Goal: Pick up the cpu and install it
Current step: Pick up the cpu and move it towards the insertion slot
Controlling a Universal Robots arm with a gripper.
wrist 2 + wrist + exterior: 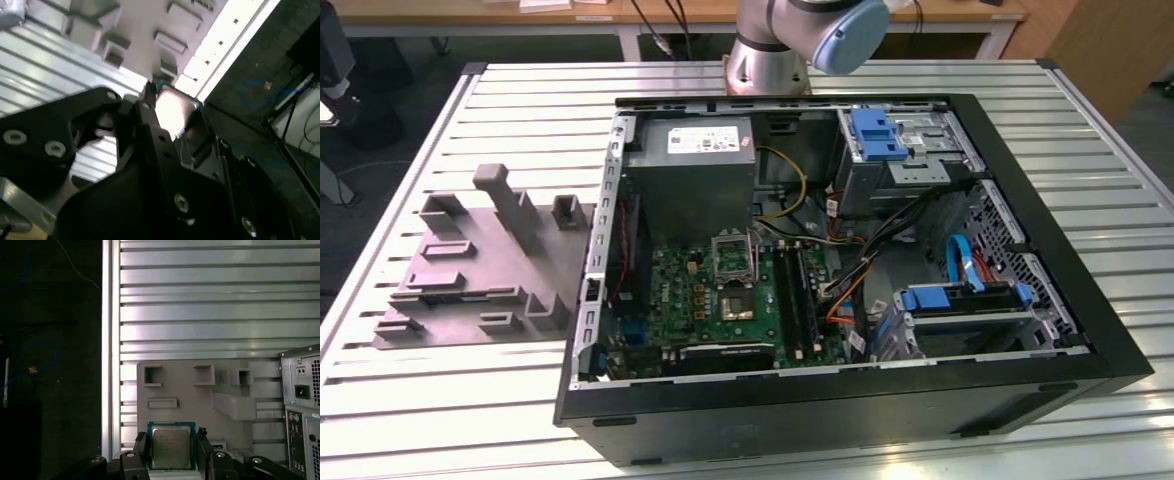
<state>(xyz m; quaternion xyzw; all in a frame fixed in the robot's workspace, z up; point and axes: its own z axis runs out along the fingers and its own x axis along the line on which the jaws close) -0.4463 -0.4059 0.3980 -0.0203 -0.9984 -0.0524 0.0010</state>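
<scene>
The cpu point(171, 447), a small flat square chip with a silvery top and a thin dark rim, is held by two opposite edges between the black fingers point(140, 449). My gripper point(171, 441) is shut on it, up in the air above the grey moulded tray point(190, 395). In the second wrist view the cpu point(173, 111) shows as a bright square inside the gripper point(173, 105). In the exterior view the metal-framed socket point(736, 302) sits on the green motherboard point(687, 300) inside the open computer case point(1014, 260). The arm point(794, 35) stands behind the case.
The grey tray point(467, 270) with raised blocks lies on the slatted metal table point(520, 100) at the exterior view's left of the case. Inside the case are a power supply point(700, 165), cables point(881, 240) and blue drive brackets point(961, 298). The table's edge point(111, 340) borders dark floor.
</scene>
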